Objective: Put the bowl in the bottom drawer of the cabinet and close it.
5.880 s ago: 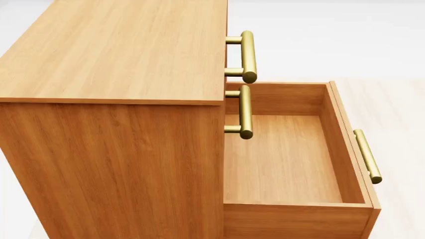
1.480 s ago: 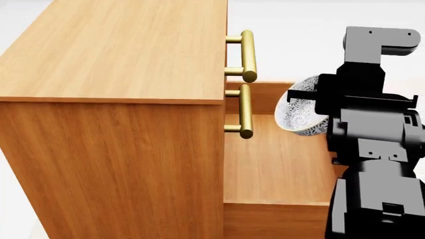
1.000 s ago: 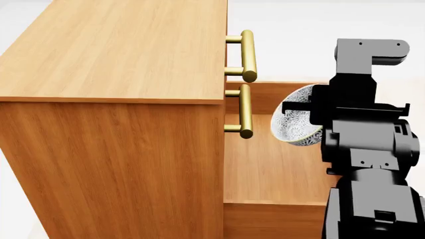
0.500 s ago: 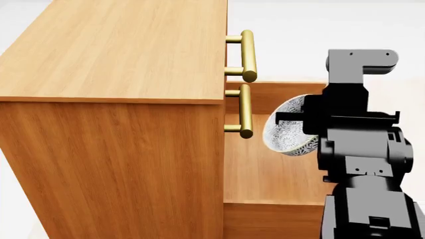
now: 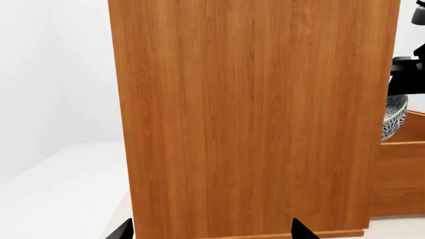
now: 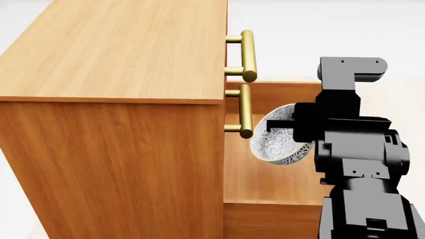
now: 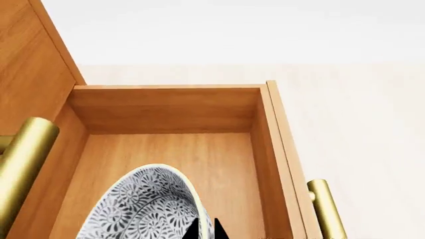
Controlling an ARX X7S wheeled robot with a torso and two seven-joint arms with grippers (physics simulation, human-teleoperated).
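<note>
The white bowl with grey-blue flowers hangs tilted on its side above the open bottom drawer of the honey-brown cabinet. My right gripper is shut on the bowl's rim. In the right wrist view the bowl is pinched at its rim by the gripper, over the bare drawer floor. My left gripper is open, facing the cabinet's side panel with nothing between its fingers. The bowl peeks out past that panel's edge.
The two upper drawers are shut; their brass handles stick out just left of the bowl. The bottom drawer's brass handle runs along its front wall. Pale floor lies around the cabinet.
The right arm came into view carrying the bowl, then moved left and down, bringing the bowl lower over the drawer and closer to the middle drawer's handle.
</note>
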